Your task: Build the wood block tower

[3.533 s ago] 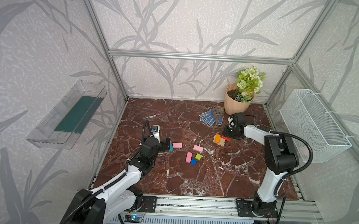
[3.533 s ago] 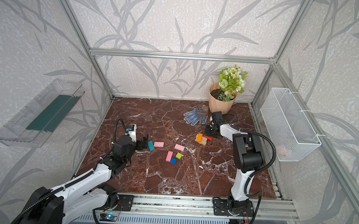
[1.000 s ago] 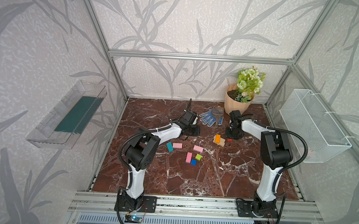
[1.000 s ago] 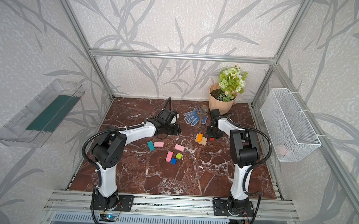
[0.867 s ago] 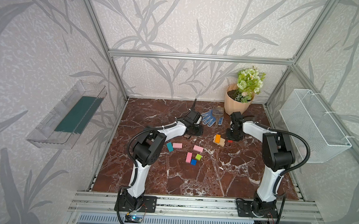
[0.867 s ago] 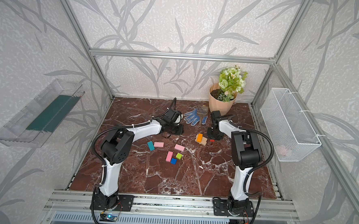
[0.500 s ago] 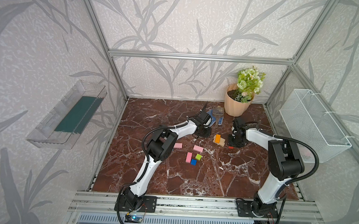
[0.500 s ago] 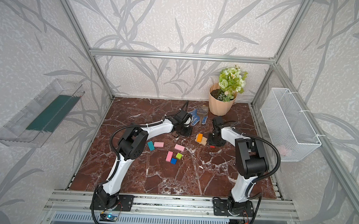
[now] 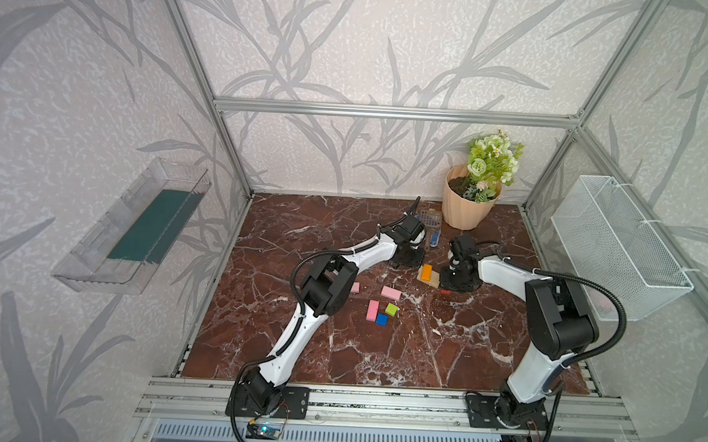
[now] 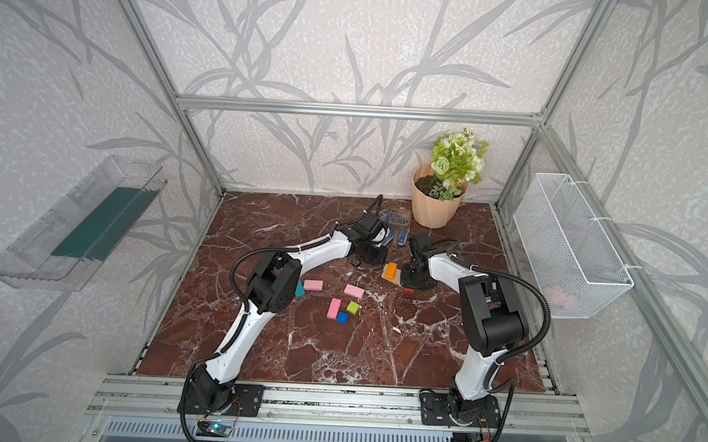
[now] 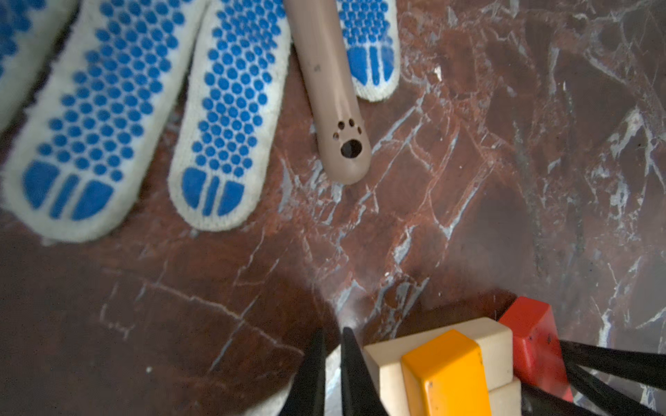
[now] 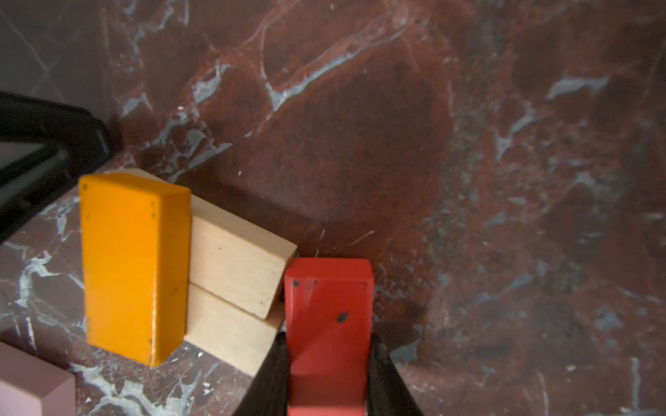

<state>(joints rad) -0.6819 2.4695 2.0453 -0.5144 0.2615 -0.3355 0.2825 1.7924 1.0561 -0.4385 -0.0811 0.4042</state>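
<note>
The tower is a low stack: an orange block lies across two tan blocks at the back middle. My right gripper is shut on a red block, low over the table and close against the tan blocks' end. My left gripper is shut and holds nothing, just left of the stack. Loose in front lie pink blocks, a green cube, a blue cube and a teal block.
A blue dotted glove and a tan scoop handle lie just behind the left gripper. A beige flowerpot stands at the back right. A wire basket hangs on the right wall, a clear tray on the left wall.
My left arm has swung from the front left to the back middle, ending shut beside the stack. My right gripper has shifted slightly forward.
</note>
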